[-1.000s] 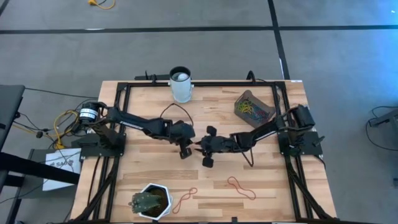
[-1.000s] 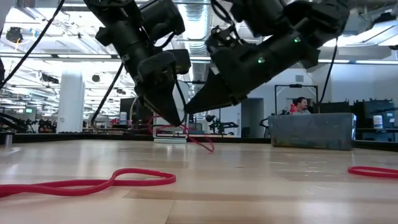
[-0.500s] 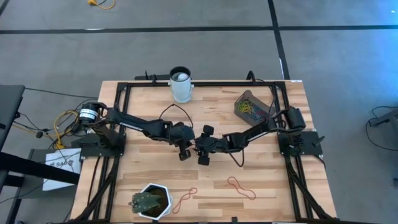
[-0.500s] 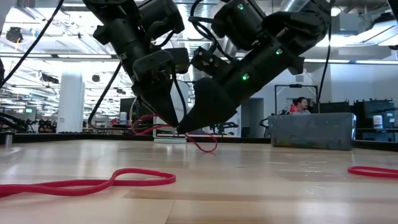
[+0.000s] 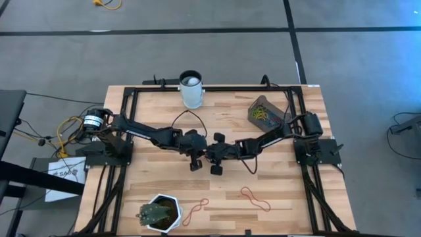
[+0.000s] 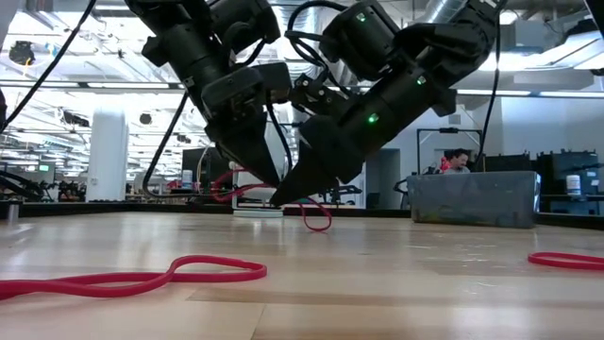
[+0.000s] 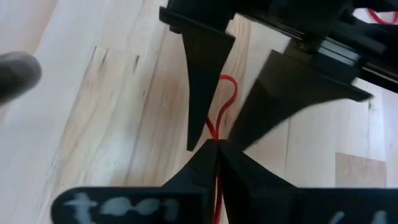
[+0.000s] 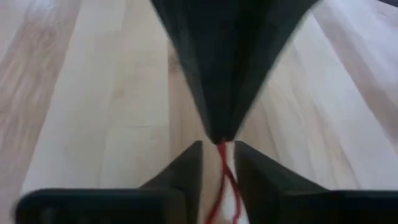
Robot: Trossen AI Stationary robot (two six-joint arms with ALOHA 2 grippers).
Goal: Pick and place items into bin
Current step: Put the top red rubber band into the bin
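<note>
Over the table's middle, my left gripper (image 5: 200, 154) is shut on a red rubber band (image 6: 316, 217). My right gripper (image 5: 208, 156) meets it tip to tip from the right. It is open, one finger on either side of the band's free loop (image 7: 227, 93), and I cannot tell whether it touches the loop. The right wrist view shows the band (image 8: 225, 171) in the gap between the right gripper's (image 8: 217, 155) fingers. The bin (image 5: 266, 113), at the far right, holds several coloured bands. My left gripper pinches the red band between its two fingertips (image 7: 205, 158), with the strand (image 7: 215, 132) running along the gap between them. The fingers slant down from the table's left. One loop sticks out past the tips and another (image 6: 226, 184) curls behind them, just above the table.
Two more red bands (image 5: 195, 210) (image 5: 255, 199) lie near the front edge. A white cup (image 5: 191, 89) stands at the far edge and a white hexagonal pot (image 5: 161, 212) at the front left. A black frame (image 5: 131, 92) runs along the table's edges.
My right gripper has moved down at my left gripper's tips, so that its fingers now stand on either side of the band. My left gripper has stayed in place with the band.
</note>
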